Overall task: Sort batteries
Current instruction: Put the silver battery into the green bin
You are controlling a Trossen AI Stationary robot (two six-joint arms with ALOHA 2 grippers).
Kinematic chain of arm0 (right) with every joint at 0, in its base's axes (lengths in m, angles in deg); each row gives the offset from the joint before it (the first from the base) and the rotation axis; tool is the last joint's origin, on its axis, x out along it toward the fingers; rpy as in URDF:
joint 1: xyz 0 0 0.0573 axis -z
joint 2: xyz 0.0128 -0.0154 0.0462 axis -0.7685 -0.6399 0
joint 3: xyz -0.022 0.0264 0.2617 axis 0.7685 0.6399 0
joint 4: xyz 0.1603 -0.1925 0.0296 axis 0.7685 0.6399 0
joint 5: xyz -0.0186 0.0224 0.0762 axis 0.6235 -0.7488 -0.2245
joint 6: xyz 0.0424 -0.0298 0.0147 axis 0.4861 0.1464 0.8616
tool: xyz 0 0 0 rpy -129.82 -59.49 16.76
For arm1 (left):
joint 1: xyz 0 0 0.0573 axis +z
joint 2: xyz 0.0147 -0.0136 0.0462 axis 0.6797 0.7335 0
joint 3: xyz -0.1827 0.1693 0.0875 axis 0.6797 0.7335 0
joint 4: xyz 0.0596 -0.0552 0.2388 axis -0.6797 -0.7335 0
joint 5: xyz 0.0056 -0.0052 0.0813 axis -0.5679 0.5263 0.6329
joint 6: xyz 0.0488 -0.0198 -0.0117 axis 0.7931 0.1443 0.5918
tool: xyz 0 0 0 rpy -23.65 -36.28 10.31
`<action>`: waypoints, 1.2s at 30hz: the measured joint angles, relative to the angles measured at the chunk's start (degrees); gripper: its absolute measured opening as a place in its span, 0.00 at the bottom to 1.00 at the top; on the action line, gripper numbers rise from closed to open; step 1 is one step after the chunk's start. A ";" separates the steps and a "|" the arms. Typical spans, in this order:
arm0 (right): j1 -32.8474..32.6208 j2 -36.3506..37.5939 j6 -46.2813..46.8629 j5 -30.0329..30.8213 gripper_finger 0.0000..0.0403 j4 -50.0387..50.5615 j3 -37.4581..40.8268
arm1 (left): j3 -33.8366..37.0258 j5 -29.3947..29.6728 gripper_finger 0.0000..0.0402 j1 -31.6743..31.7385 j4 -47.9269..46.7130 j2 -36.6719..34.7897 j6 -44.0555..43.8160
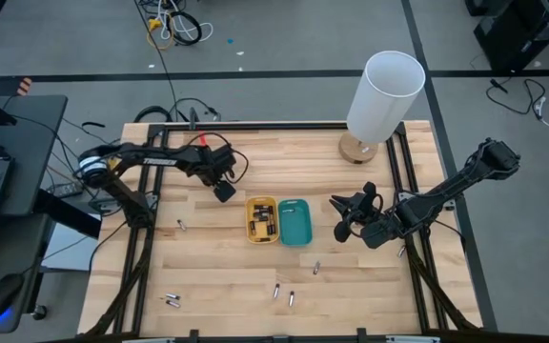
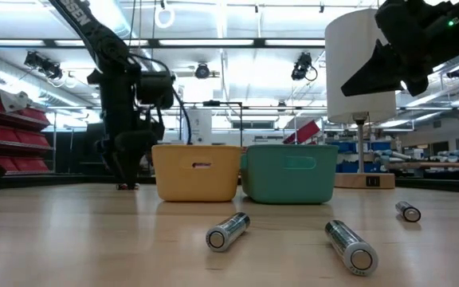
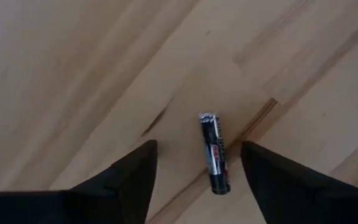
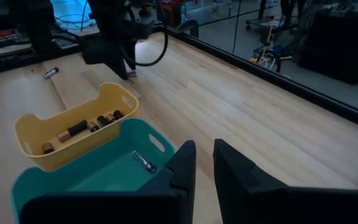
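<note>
My left gripper is open and points down at the table, left of the yellow tray. A dark battery lies flat on the wood between its two fingers, touching neither. My right gripper hovers to the right of the teal tray, open by a narrow gap and holding nothing. The yellow tray holds several batteries. A single small battery lies in the teal tray. Loose batteries lie on the near part of the table.
A white lamp stands on a wooden base at the table's far right. Another battery lies left of the yellow tray. Black frame rails run along the table's sides. Wood stretches between the trays and the near edge.
</note>
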 joint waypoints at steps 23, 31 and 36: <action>0.00 0.00 1.51 -1.74 0.11 3.95 0.00 | -10.11 -1.98 0.09 -1.58 -6.92 2.30 -0.24; 0.00 0.00 6.08 -1.86 0.11 8.94 0.00 | -21.81 -3.50 0.09 -10.54 -4.59 1.99 -0.11; 0.00 0.00 6.67 -1.86 0.11 9.20 0.00 | -25.45 -4.66 0.09 -17.53 2.81 1.93 0.82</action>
